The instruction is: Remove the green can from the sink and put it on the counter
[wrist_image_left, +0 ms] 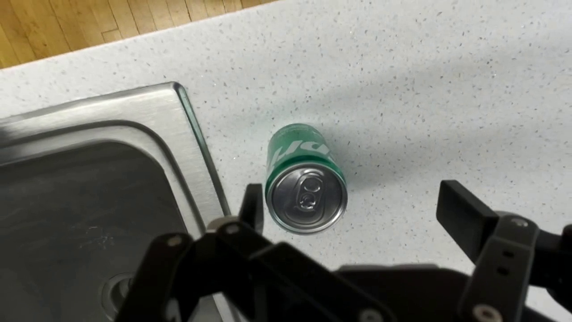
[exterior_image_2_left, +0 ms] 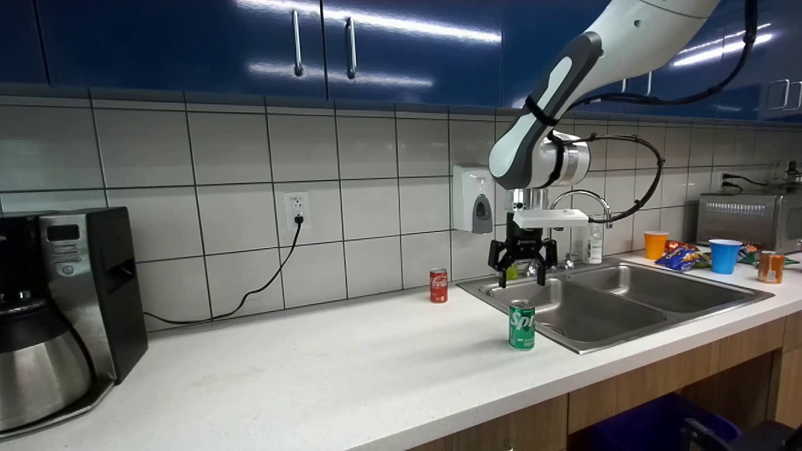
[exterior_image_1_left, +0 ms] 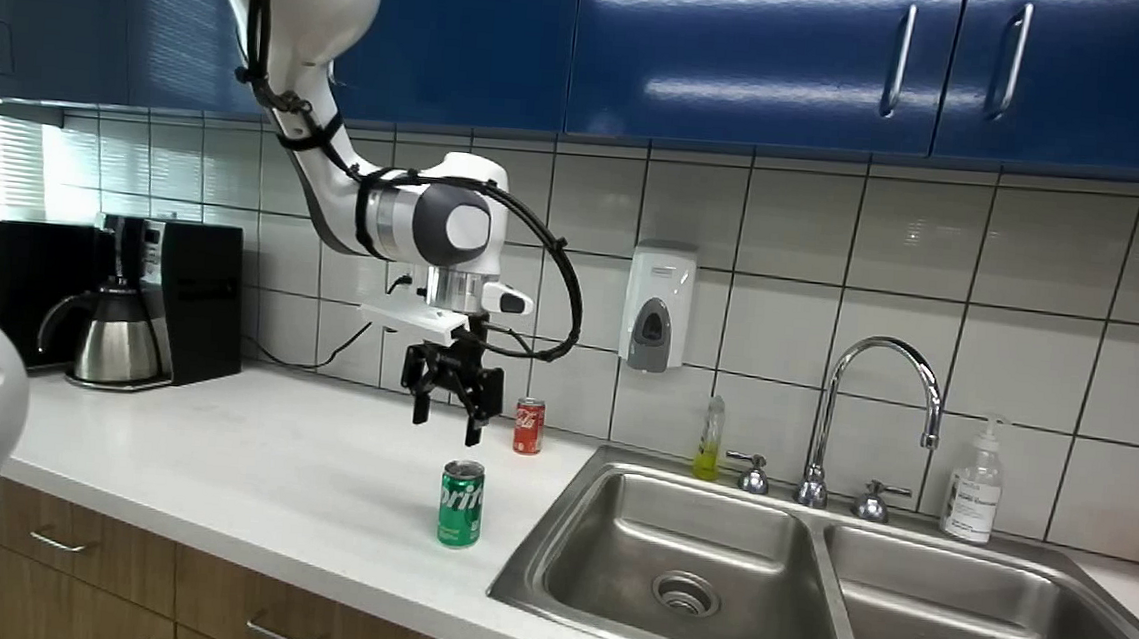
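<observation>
The green can (exterior_image_1_left: 461, 505) stands upright on the pale counter (exterior_image_1_left: 270, 449), just beside the sink (exterior_image_1_left: 578, 508). It shows in both exterior views (exterior_image_2_left: 522, 325). In the wrist view the can (wrist_image_left: 306, 197) shows its silvery top, with the sink's metal rim (wrist_image_left: 154, 103) to its left. My gripper (exterior_image_1_left: 447, 426) is open and empty, pointing down above the can and apart from it. In the wrist view the can lies between the gripper's fingers (wrist_image_left: 351, 197), nearer the left finger.
A red can (exterior_image_1_left: 529, 427) stands on the counter by the tiled wall. A chrome faucet (exterior_image_1_left: 823, 417), a soap bottle (exterior_image_1_left: 975, 488) and a yellow-green bottle (exterior_image_1_left: 709, 440) stand behind the basins. A coffee maker (exterior_image_2_left: 81, 300) stands at the far end. Cups (exterior_image_2_left: 725, 255) and snack bags (exterior_image_2_left: 680, 257) lie beyond the sink.
</observation>
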`<state>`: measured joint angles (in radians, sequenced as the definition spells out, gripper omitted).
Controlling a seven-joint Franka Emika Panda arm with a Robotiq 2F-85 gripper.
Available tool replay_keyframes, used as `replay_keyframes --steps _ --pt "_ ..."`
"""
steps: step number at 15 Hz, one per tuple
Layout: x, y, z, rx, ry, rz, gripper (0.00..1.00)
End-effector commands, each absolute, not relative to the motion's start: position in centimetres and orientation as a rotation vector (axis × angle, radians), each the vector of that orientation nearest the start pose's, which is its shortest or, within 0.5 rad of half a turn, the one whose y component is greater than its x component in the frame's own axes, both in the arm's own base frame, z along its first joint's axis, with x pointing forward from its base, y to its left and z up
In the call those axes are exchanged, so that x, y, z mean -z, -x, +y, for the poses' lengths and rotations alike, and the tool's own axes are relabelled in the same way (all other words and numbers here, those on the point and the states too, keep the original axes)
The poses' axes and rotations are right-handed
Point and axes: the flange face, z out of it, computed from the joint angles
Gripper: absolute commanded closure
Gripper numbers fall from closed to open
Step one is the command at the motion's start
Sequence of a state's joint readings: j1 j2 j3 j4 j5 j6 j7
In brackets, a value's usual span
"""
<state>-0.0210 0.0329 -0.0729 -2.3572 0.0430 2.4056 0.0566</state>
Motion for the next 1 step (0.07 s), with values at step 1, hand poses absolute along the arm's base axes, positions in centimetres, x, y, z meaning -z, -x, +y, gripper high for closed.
replay_keyframes --steps 1 --pt "-31.73 -50.23 -4.71 0.024 3.102 0.283 0.0"
